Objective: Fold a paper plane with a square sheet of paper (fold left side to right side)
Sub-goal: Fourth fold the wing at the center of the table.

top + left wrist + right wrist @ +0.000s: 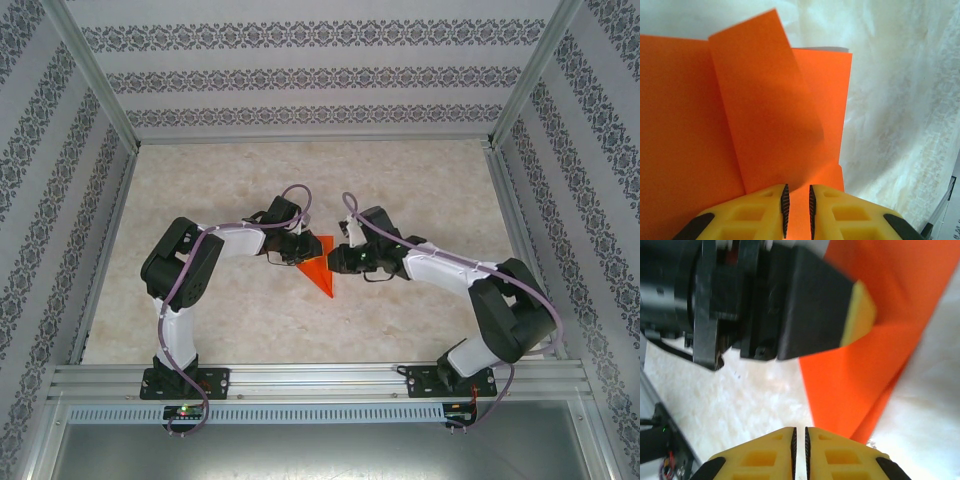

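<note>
The left gripper (797, 209) has its jaws almost together at the edge of the square sheet of paper (680, 125). I cannot tell if it pinches. The right gripper (800, 432) is closed and holds nothing. It is best to bring the raised side over toward 3 o'clock slowly, match the edges, then press. The paper lies mid-table between both grippers, bright orange, its tip toward 5 o'clock.

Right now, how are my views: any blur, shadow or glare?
Top external: sharp, evenly lit, the bright orange folded paper small. Left wrist: its raised flap casts a shadow on the sheet. Right wrist: a black-and-yellow left finger blurs close to the lens.
</note>
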